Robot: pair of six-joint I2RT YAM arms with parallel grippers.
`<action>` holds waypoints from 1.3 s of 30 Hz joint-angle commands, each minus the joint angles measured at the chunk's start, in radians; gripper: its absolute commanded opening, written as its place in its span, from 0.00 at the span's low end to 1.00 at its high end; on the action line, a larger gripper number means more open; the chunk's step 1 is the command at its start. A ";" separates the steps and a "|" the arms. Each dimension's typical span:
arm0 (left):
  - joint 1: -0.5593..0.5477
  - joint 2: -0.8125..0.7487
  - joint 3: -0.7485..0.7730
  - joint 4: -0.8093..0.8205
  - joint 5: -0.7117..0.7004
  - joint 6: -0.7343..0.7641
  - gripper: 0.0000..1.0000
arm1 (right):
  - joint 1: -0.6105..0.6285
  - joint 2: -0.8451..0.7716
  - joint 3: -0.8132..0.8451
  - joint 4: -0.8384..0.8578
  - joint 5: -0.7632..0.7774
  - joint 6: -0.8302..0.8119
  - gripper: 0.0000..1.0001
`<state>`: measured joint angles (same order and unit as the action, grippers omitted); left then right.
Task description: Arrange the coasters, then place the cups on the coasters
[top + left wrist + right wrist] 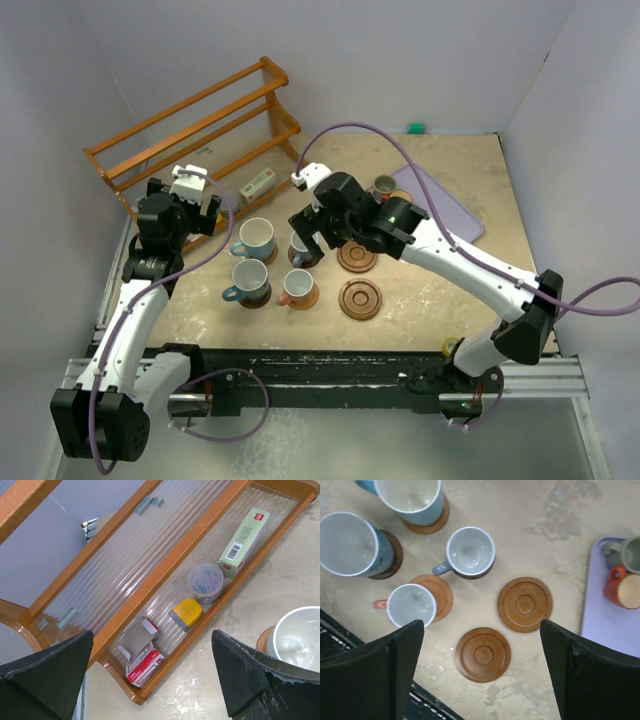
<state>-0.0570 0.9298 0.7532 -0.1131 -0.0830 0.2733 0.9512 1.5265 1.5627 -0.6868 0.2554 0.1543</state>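
Hanging above the table (545,510) near two bare coasters (525,604), the right pincer (481,625) is wide open and empty; the left pincer (152,634) is too.

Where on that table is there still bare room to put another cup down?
The two empty coasters are free: one nearer the purple tray, the other nearer the front edge. Bare table lies between them and the tray. It is crowded on the left, where four cups stand close together.
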 commanded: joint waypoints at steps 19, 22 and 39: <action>0.008 -0.031 0.024 -0.005 0.054 -0.014 0.98 | -0.499 -0.034 -0.127 0.193 -0.150 -0.232 1.00; 0.008 -0.019 0.035 -0.016 0.067 -0.026 0.98 | -0.552 -0.004 -0.119 0.216 -0.151 -0.242 1.00; 0.008 -0.007 0.045 -0.048 0.168 -0.079 0.98 | -0.761 0.205 -0.010 0.215 -0.244 -0.253 0.98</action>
<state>-0.0570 0.9314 0.7555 -0.1799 0.0292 0.2249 0.2226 1.7271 1.5108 -0.4854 0.0494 -0.0849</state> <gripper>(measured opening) 0.982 0.985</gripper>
